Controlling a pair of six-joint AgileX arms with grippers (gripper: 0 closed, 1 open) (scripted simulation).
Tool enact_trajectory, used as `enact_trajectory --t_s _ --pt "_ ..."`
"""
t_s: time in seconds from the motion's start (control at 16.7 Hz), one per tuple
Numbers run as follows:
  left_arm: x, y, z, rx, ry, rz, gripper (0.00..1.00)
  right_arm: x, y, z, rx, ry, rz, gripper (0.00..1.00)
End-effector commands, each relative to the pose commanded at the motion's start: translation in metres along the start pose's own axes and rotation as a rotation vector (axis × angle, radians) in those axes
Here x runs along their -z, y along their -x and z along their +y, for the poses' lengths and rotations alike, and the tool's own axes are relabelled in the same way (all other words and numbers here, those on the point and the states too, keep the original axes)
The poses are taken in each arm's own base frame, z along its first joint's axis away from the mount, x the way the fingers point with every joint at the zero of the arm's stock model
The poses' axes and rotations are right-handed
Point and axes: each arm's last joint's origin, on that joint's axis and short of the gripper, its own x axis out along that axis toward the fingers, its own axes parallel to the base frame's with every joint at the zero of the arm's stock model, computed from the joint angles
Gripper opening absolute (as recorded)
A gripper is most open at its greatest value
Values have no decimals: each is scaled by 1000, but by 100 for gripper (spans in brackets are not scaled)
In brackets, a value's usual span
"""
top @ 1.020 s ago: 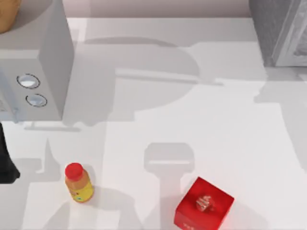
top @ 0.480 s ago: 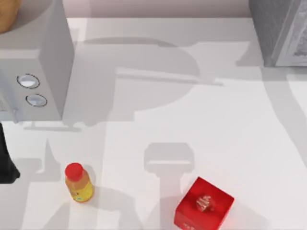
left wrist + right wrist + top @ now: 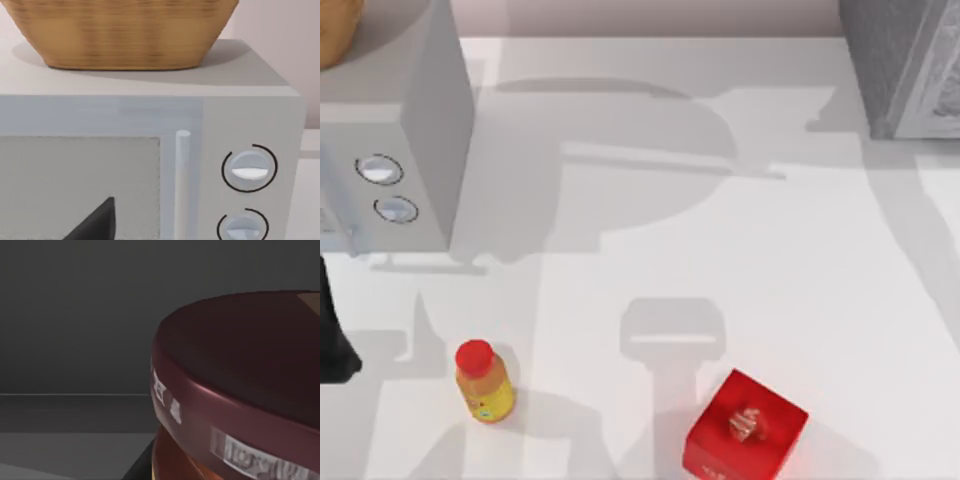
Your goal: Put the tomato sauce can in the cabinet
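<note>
The tomato sauce can [image 3: 240, 390] sits very close before the right wrist camera, its dark maroon top glossy, pale printed marks around the rim and orange label below, against a dark grey interior. Whether either gripper's fingers are open or closed cannot be told. The white table [image 3: 740, 240] holds the dark speckled cabinet [image 3: 890, 60] at its far right corner and a light grey box [image 3: 420, 140] on the left

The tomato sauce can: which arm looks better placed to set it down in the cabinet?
Probably the right. Its wrist view has the tomato sauce can close up against dark inner walls, while the left arm sits by the microwave.
</note>
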Motion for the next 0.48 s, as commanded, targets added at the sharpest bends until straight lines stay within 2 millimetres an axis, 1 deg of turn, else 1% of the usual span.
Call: enact_trajectory --t_s 0.12,0.24,0.36,0.48 --pt "0 0 0 0 0 0 100 -2 -3 0 0 -1 -7 0" --pt "0 0 0 0 0 0 100 -7 -15 0 -1 -4 -22 0" --pt "0 0 0 0 0 0 100 -8 -38 2 -4 -4 -23 0" --pt "0 0 0 0 0 0 100 -4 -62 4 -6 -3 -17 0"
